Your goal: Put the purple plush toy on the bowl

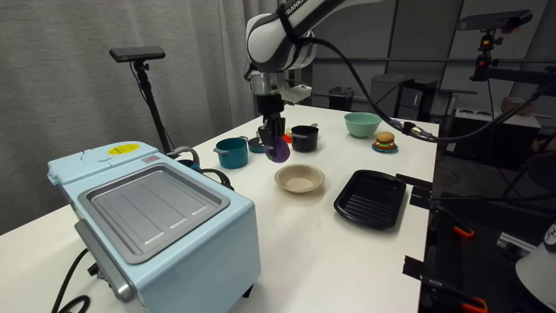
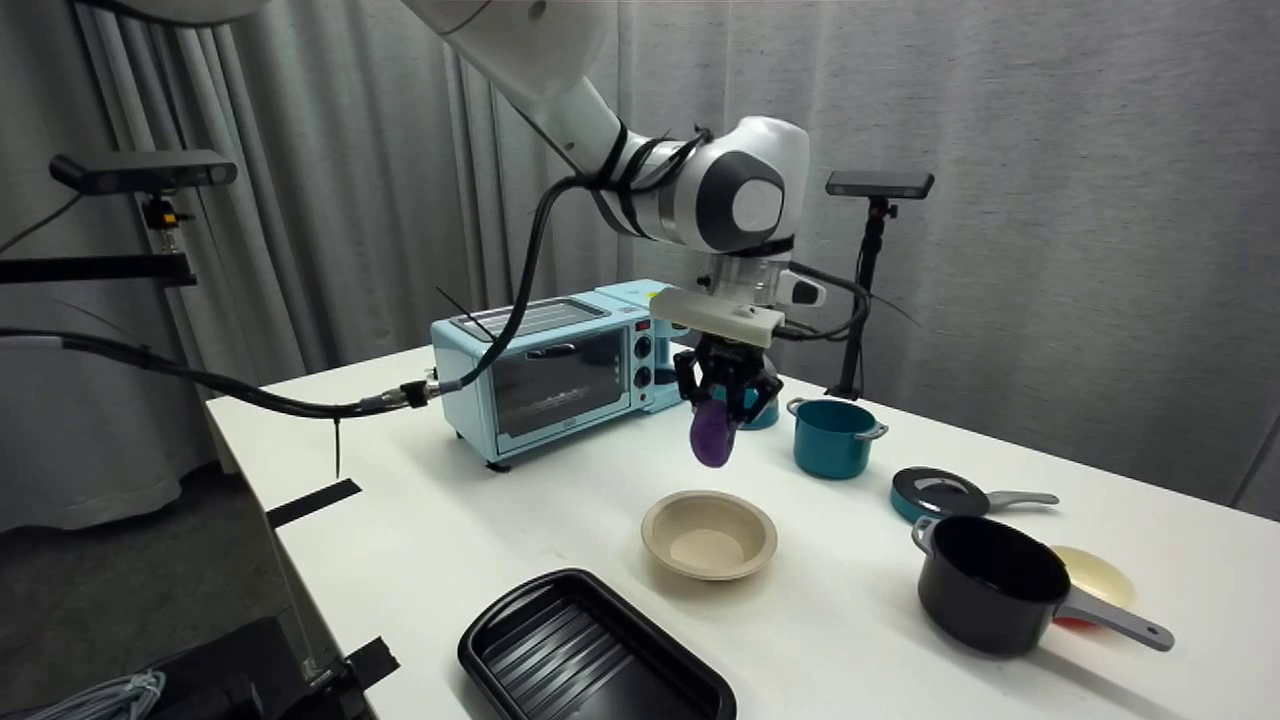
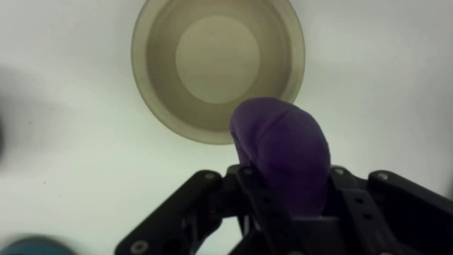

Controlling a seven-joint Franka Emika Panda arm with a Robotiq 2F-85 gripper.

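Purple plush toy [image 2: 712, 433] clamped in tool [image 3: 293, 173], aloft near cream-beige bowl [image 2: 708, 548], seemingly off its centre. Best: shift over middle, lower close to bottom, ease tool apart gently.

I can make out no word on my arm [image 1: 271, 43]. On top of the light blue oven [image 1: 208, 254] are a yellow oval sticker [image 1: 123, 149] and, near it, a small reddish label [image 1: 150, 159]; both are too blurred for me to read. Any marks by the oven's knobs [image 2: 643, 348] are too small. A dark badge [image 1: 551, 237] with pale strokes, cut off at the right edge, sits on a white rounded body [image 1: 538, 271]; I cannot tell what it says.
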